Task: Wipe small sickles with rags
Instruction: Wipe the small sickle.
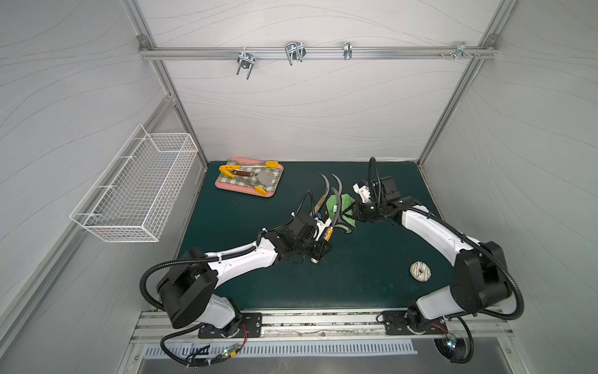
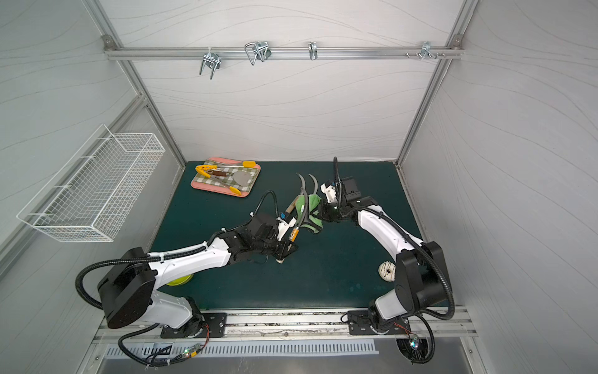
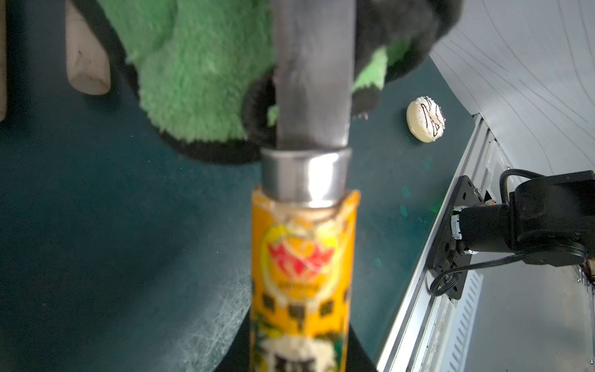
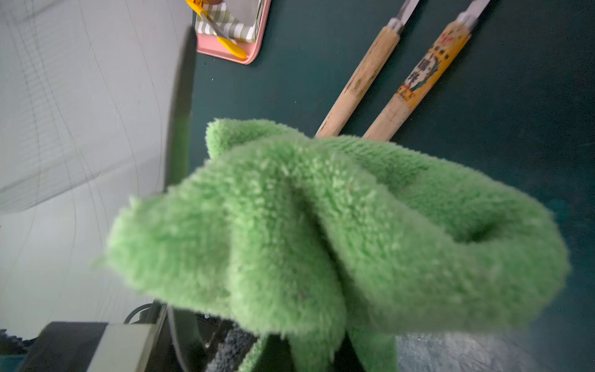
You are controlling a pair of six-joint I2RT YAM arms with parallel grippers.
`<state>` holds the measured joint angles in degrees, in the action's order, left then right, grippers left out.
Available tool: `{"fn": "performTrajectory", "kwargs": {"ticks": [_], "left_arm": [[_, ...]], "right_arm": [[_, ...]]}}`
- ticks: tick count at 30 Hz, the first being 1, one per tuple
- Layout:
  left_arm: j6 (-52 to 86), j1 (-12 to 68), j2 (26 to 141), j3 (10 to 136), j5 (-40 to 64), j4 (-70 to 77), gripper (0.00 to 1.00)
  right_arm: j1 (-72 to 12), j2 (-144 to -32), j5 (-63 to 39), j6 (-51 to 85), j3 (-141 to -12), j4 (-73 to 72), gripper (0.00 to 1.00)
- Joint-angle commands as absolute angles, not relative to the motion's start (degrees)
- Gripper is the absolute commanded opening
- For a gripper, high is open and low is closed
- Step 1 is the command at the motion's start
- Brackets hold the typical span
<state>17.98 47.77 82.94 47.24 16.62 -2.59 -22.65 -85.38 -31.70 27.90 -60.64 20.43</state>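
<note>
My left gripper (image 1: 324, 240) (image 2: 289, 242) (image 3: 297, 354) is shut on the orange-labelled handle (image 3: 302, 273) of one small sickle, lifted off the mat. Its grey blade (image 1: 338, 207) (image 2: 304, 212) (image 3: 314, 80) rises and curves across the light-green rag (image 1: 348, 200) (image 2: 314, 204) (image 3: 193, 80) (image 4: 322, 225). The rag hangs bunched, and my right gripper (image 1: 356, 213) (image 2: 325, 214) (image 4: 317, 354) is shut on it, pressing it to the blade from the right. Two more small sickles (image 1: 319, 202) (image 4: 360, 77) lie side by side on the mat behind the rag, one with an orange label (image 4: 421, 71).
A pink tray (image 1: 223, 186) with yellow-tipped tongs and a spatula sits at the back left of the green mat. A white iced doughnut (image 1: 420, 271) (image 3: 425, 119) lies near the right arm's base. A wire basket (image 1: 136, 194) hangs on the left wall. Metal hooks (image 1: 294, 53) hang on the back rail.
</note>
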Motion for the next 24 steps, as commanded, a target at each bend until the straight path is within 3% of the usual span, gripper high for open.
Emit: {"fn": "performTrajectory", "kwargs": {"ticks": [1,9,24], "left_arm": [[17.8,47.74,83.39,50.62,14.08,-0.19,0.0],[16.02,47.72,85.77,50.89,13.11,-2.88,0.0],[14.39,47.99,87.41,49.81,13.89,-4.68,0.0]], "right_arm": [[-22.77,-86.04,-39.73,33.06,-58.67,12.61,0.07],[-20.99,-84.69,-51.21,43.61,-55.88,-3.02,0.08],[-17.65,-86.52,-57.91,55.33,-57.09,-17.59,0.07]]}}
